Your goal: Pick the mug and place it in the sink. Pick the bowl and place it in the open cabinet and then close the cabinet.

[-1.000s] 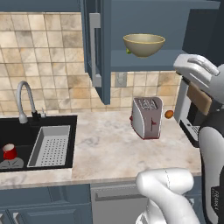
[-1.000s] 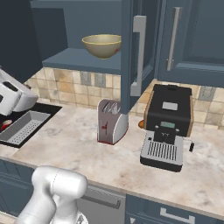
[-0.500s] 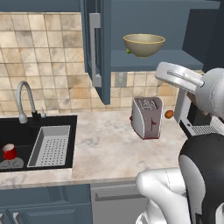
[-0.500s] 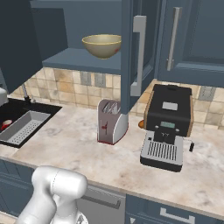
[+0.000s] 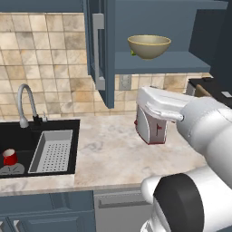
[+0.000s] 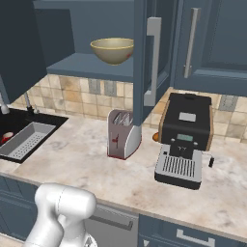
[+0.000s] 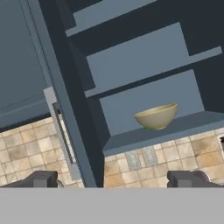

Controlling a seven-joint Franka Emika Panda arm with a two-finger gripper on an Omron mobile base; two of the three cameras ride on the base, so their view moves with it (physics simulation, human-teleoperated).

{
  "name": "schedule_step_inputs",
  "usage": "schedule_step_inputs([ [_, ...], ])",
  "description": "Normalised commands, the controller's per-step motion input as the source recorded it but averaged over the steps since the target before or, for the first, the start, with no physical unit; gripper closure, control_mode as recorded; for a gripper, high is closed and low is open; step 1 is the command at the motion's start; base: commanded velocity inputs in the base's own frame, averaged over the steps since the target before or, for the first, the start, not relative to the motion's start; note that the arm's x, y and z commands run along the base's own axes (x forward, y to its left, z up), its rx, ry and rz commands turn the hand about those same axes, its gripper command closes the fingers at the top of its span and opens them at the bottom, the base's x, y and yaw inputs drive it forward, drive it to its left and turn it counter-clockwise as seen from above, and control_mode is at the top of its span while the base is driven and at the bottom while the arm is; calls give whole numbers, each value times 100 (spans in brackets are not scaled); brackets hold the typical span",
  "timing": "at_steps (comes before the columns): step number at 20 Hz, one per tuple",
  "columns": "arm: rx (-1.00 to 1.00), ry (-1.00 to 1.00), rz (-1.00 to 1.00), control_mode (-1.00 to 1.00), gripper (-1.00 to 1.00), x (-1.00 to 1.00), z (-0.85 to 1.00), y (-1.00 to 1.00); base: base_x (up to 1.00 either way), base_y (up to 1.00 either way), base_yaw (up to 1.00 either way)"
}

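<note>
Already the bowl (image 5: 149, 46) sits upright on the lowest shelf of the open cabinet (image 5: 163, 62), near the shelf's front edge; the right base view shows it (image 6: 112, 50) just behind the edge of the open door, and the hand view has it (image 7: 156, 116) on that same shelf with bare shelves above it. The cabinet door (image 5: 100, 50) stands wide open, swung out over the bench (image 5: 108, 154), its long silver handle (image 5: 99, 50) facing the room (in the hand view that handle (image 7: 61, 131) runs slantwise, since the view is rolled).

The mug (image 5: 10, 157) is down in the sink (image 5: 27, 136), at its left end beside the grey perforated tray (image 5: 52, 151), under the curved faucet (image 5: 25, 103). In the right base view a bit of it (image 6: 6, 138) peeks out beside the tray.

The pincer (image 7: 113, 179) hangs in the air before the open cabinet, its two dark fingertips (image 7: 41, 179) spread about as wide as they go, with nothing between them. The white arm (image 5: 181, 113) reaches across in front of the toaster (image 5: 148, 129), which stands on the bench below the shelf. To the toaster's right in the right base view stands a black coffee machine (image 6: 185, 137).
</note>
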Motion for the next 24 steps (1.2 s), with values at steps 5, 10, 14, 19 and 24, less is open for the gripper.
schedule_step_inputs([
  [5,-7,-3,0,-100,-100,0,0,36,0,0,0],
  [10,-8,0,0,-100,-100,0,0,39,0,0,0],
  [14,-10,0,0,-100,-100,0,-1,49,0,0,0],
  [19,-7,0,0,-100,-100,1,-6,37,0,0,0],
  [24,-2,0,0,-100,-100,10,-13,12,0,0,0],
])
